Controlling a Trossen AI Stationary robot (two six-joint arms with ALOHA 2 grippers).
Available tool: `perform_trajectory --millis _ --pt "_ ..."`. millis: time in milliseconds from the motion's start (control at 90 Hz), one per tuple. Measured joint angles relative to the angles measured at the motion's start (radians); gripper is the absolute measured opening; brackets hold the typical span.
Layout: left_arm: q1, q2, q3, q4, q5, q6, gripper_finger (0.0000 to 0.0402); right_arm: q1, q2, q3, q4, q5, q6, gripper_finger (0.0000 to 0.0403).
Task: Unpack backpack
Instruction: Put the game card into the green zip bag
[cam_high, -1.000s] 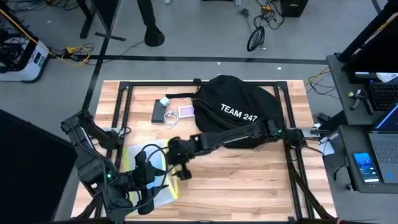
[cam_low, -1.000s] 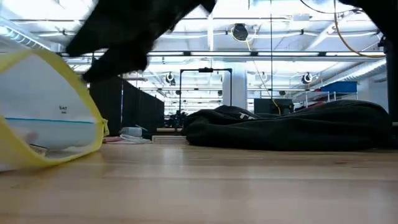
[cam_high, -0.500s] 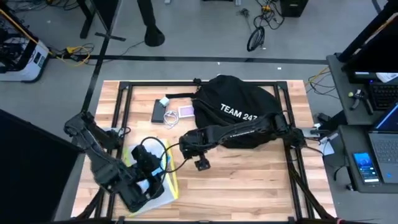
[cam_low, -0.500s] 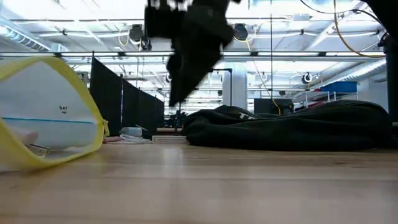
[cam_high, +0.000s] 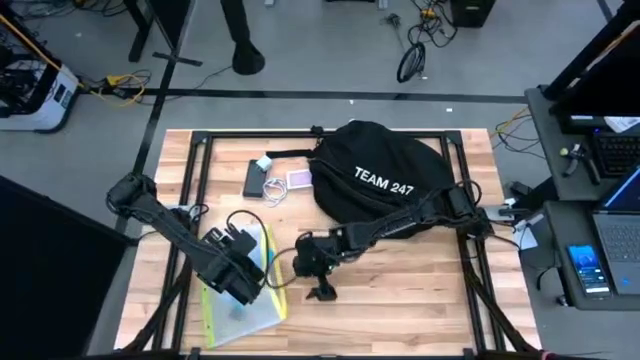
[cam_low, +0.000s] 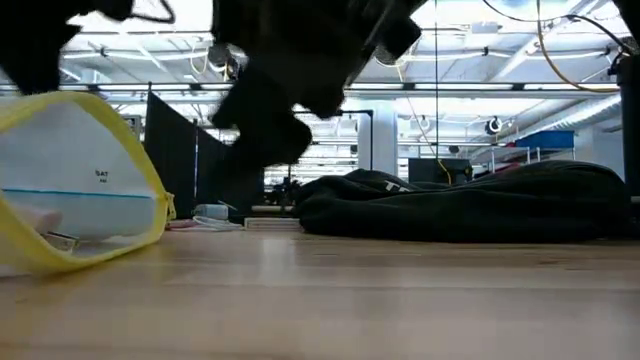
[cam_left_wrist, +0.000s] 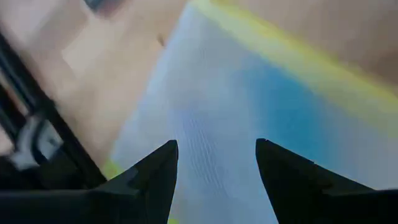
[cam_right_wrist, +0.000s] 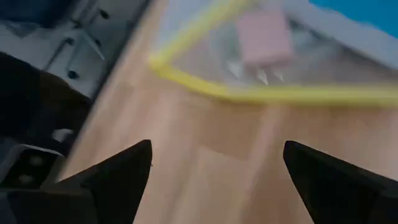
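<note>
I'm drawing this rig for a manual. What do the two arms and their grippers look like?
Both arms are dark, near black, built of slim jointed segments. The left arm carries a looping black cable near its wrist. The left gripper and the right gripper each end in two dark, pointed, wedge-shaped fingers. No markings are readable.
</note>
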Motion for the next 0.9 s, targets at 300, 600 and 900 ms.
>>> perform_trajectory --millis 300,600,900 --pt "-0.292 -0.081 -0.165 0.145 -0.091 -0.233 0.0200 0.014 0.003 0.000 0.190 0.142 0.200 0.0347" --pt "-0.444 -0.081 -0.289 0.392 -0.199 -0.257 0.0200 0.114 0.009 0.001 0.649 0.254 0.360 0.0347" --pt "-0.426 -0.076 -0.336 0.527 -0.312 -0.214 0.0200 0.156 0.121 0.003 0.633 0.430 0.460 0.0347"
